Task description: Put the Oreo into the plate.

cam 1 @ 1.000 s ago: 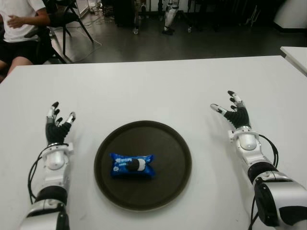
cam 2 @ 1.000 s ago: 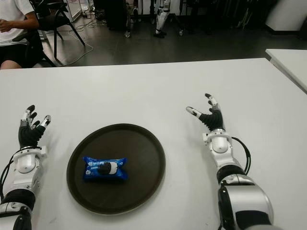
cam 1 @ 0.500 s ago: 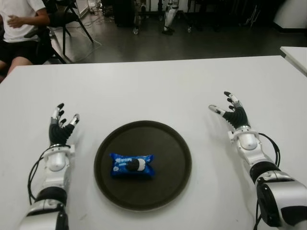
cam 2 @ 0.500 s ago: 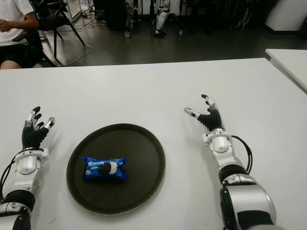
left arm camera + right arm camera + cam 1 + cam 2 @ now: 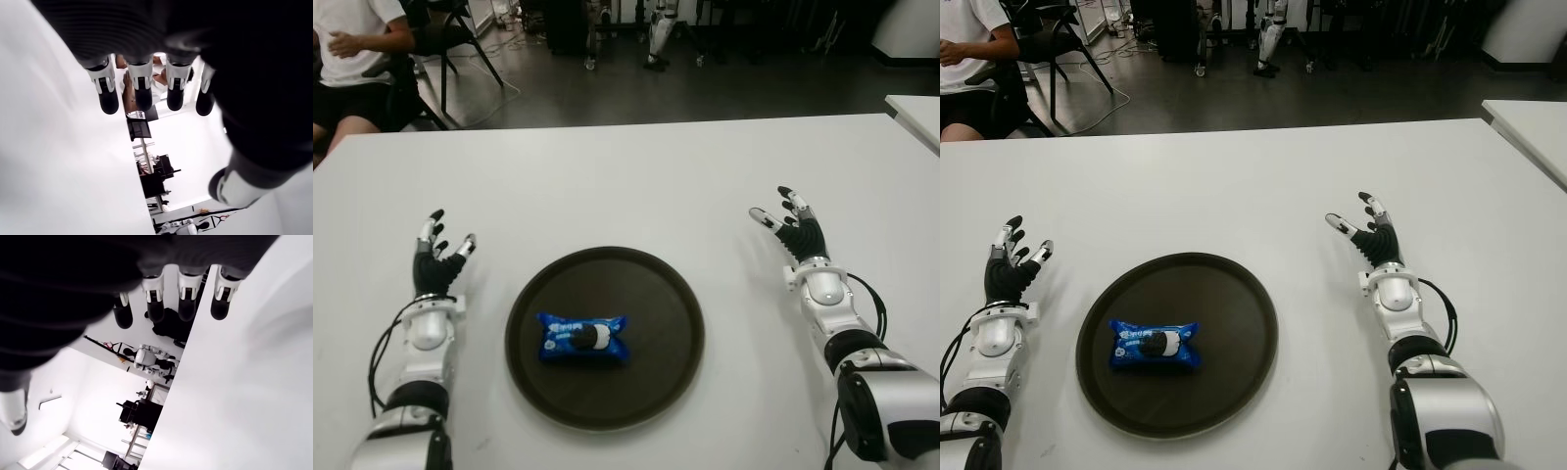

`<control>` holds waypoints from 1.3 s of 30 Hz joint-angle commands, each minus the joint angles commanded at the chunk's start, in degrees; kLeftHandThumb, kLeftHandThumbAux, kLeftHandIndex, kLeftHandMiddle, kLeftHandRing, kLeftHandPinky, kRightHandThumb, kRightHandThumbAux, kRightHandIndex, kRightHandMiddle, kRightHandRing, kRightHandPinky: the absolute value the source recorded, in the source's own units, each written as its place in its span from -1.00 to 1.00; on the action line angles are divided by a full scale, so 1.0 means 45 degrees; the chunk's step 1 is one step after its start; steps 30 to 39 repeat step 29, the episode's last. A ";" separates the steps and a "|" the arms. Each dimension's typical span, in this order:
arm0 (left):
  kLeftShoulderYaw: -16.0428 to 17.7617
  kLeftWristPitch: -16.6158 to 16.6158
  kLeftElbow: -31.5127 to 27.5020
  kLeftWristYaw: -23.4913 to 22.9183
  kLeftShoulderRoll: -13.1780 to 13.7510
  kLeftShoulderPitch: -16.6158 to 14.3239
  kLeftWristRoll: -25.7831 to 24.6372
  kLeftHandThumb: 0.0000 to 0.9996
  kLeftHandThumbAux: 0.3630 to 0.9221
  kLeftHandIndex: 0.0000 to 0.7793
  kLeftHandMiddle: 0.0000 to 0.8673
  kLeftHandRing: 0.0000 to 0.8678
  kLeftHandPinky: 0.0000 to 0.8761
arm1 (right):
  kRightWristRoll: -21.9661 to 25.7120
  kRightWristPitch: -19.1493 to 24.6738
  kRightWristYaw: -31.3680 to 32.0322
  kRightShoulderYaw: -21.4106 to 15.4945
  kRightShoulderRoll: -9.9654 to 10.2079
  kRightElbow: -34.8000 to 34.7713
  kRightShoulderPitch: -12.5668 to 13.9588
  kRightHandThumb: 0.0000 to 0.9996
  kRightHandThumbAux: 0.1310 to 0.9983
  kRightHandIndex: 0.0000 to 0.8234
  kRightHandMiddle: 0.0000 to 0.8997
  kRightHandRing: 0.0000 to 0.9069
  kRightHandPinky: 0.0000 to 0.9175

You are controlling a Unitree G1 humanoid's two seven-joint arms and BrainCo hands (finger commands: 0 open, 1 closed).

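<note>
1. The Oreo (image 5: 582,338) already lies inside the plate (image 5: 666,294), a bit toward 8 o'clock from the plate's middle. The job looks done.
2. The left hand (image 5: 435,262) shows at 9 o'clock of the plate, well apart from it. Its fingers (image 5: 108,94) are spread and hold nothing.
3. The right hand (image 5: 793,230) shows at about 2 o'clock of the plate, also well apart. Its fingers (image 5: 184,296) are spread and hold nothing too.
4. Not much can go wrong now. If a hand swings inward low over the table (image 5: 626,186), it could bump the plate's rim and slide the plate. A hard bump could knock the Oreo out.
5. If a hand reaches back in for the pack, it could drag it off the plate and undo the job. The safe thing is likely to keep both hands away.
6. The Oreo is a blue pack lying flat. Its long side runs from 9 o'clock to 3 o'clock, tipped only a little. The cookie picture faces up.
7. A person (image 5: 357,54) sits past the table's far left corner, far from the plate.
</note>
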 joint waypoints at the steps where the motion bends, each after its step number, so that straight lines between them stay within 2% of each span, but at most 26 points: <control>1: 0.0002 0.0010 -0.0016 0.0012 -0.0009 0.0000 -0.0004 -1.00 0.37 -1.00 -1.00 -1.00 -1.00 | 0.0134 0.0013 0.0154 -0.0101 0.0030 -0.0007 -0.0009 -1.00 -0.19 -1.00 -1.00 -1.00 -1.00; 8: -0.0032 0.0050 -0.0064 0.0095 -0.0041 -0.0004 0.0008 -1.00 0.36 -1.00 -1.00 -1.00 -1.00 | 0.0582 0.0064 0.0714 -0.0465 0.0113 -0.0065 -0.0043 -1.00 -0.13 -1.00 -1.00 -1.00 -1.00; 14: -0.0045 0.0085 -0.0092 0.0056 -0.0074 0.0008 -0.0049 -1.00 0.38 -1.00 -1.00 -1.00 -1.00 | -0.0042 -0.0090 -0.0117 -0.0038 0.0080 -0.0227 0.0026 -1.00 -0.04 -1.00 -1.00 -1.00 -1.00; 25: -0.0102 0.0139 -0.0127 0.0225 -0.0035 0.0007 0.0036 -1.00 0.29 -1.00 -1.00 -1.00 -1.00 | 0.0047 -0.0303 0.0063 -0.0016 0.0015 -0.0348 0.0048 -1.00 0.07 -1.00 -1.00 -1.00 -1.00; 39: -0.0112 0.0158 -0.0151 0.0270 -0.0040 0.0015 0.0013 -1.00 0.31 -1.00 -1.00 -1.00 -1.00 | -0.0054 -0.0441 -0.0037 0.0071 0.0025 -0.0425 0.0062 -1.00 0.09 -1.00 -1.00 -1.00 -1.00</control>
